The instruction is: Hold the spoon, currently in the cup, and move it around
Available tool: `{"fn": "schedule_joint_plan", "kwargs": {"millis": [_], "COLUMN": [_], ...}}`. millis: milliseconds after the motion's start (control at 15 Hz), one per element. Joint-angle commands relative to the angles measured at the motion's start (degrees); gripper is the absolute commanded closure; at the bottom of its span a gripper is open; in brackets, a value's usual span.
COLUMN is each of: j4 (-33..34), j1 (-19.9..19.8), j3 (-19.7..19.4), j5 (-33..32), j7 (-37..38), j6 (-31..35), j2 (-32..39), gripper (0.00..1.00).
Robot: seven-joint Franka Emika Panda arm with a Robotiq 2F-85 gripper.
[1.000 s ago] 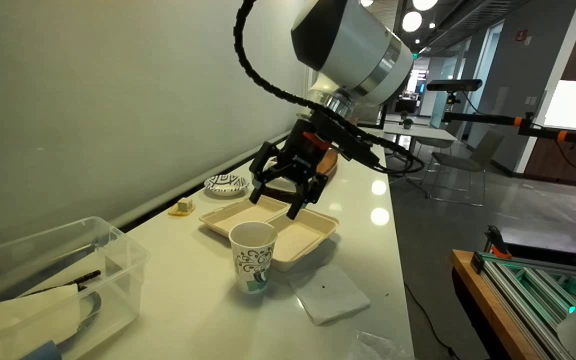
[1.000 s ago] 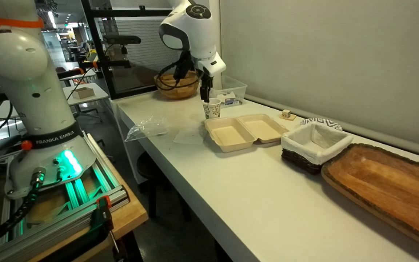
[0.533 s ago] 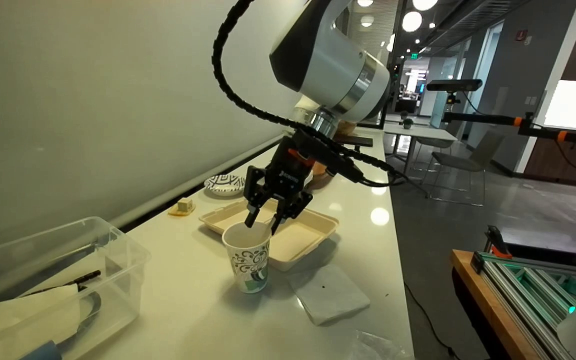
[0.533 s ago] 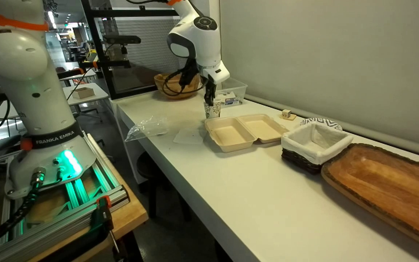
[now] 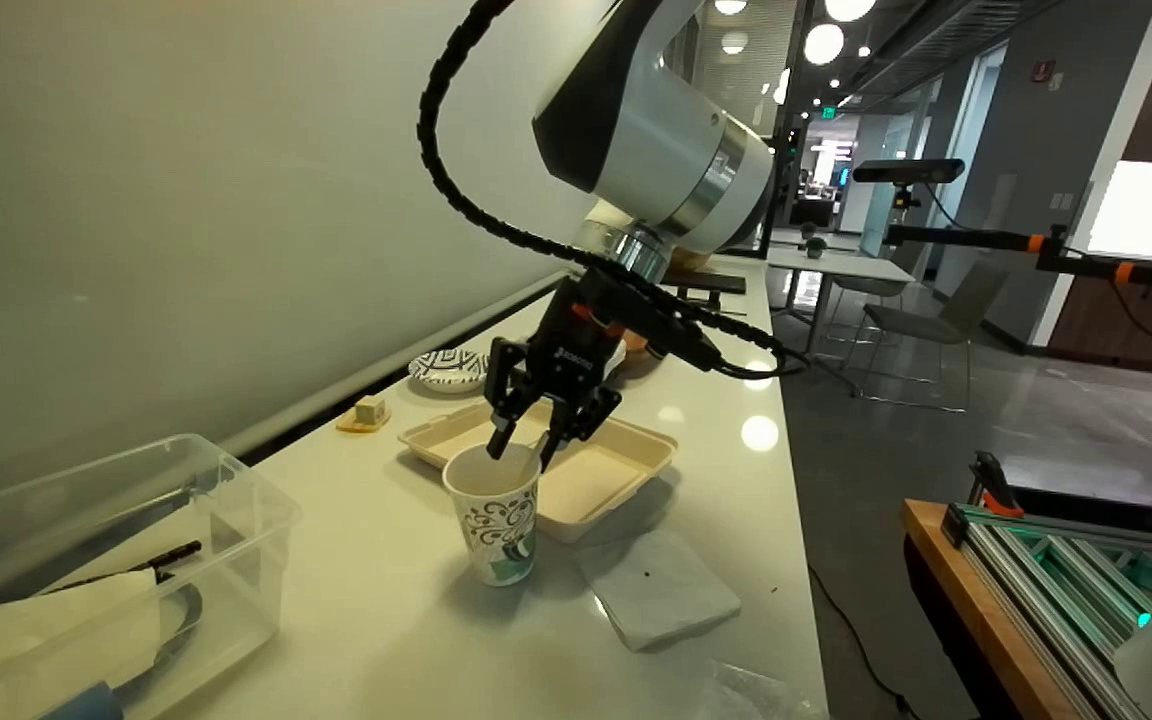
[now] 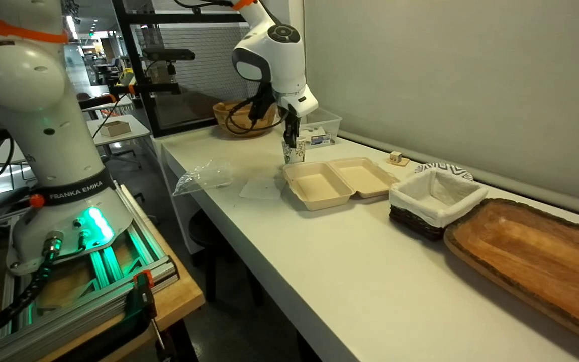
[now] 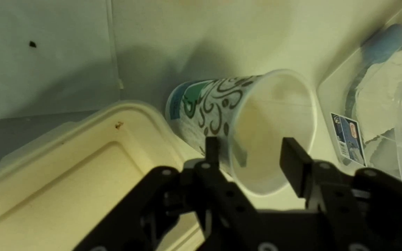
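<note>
Closing softly next, ideally, with claw spread astride the cup rim, inside tabletop edges; can't spot any spoon.

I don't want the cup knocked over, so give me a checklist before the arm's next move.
1. End effector open: ok, its fingers stand apart.
2. Cup upright: not ok, it appears to lean slightly.
3. Fingers clear of cup: cannot tell, they overlap in every view.
4. Spoon between fingers: cannot tell, none clearly shows.
5. Tray clear of cup: cannot tell, they sit close.
6. Bin clear of cup: ok, table shows between.
</note>
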Motion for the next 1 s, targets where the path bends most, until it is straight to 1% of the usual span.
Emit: {"fn": "schedule_joint_plan", "kwargs": {"millis": [0,67,133,200,333,600,667,733,800,867,933], "j4": [-2.14,-2.57,-3.05,-3.75,-5.19,-8.28,-8.9,-9.28,-9.61,-9.6,-9.66], "j1": [0.42,0.42,0.49,-1.37,-1.52,-1.75,-0.34,-0.42,-0.54,-0.67,-0.77], "j3": [-0.32,-0.45,-0.6,1.2,1.34,1.36,-0.15,-0.16,-0.18,-0.15,-0.15], "j5": [-0.56,-0.68,-0.91,-2.02,-3.15,-5.44,-5.58,-5.94,-6.23,-6.0,-5.75], "j7": [0.95,0.96,1.23,1.78,2.66,4.71,4.74,4.91,5.26,4.73,4.57], "j6": [1.48,1.42,1.36,1.71,2.01,3.49,3.95,4.17,4.05,4.05,3.59], "j2": [-1.51,-1.92,-2.36,-3.21,-4.74,-8.56,-9.33,-10.0,-10.53,-10.67,-10.91], "gripper": [0.37,0.38,0.33,0.37,0.37,0.42,0.44,0.48,0.55,0.58,0.64]}}
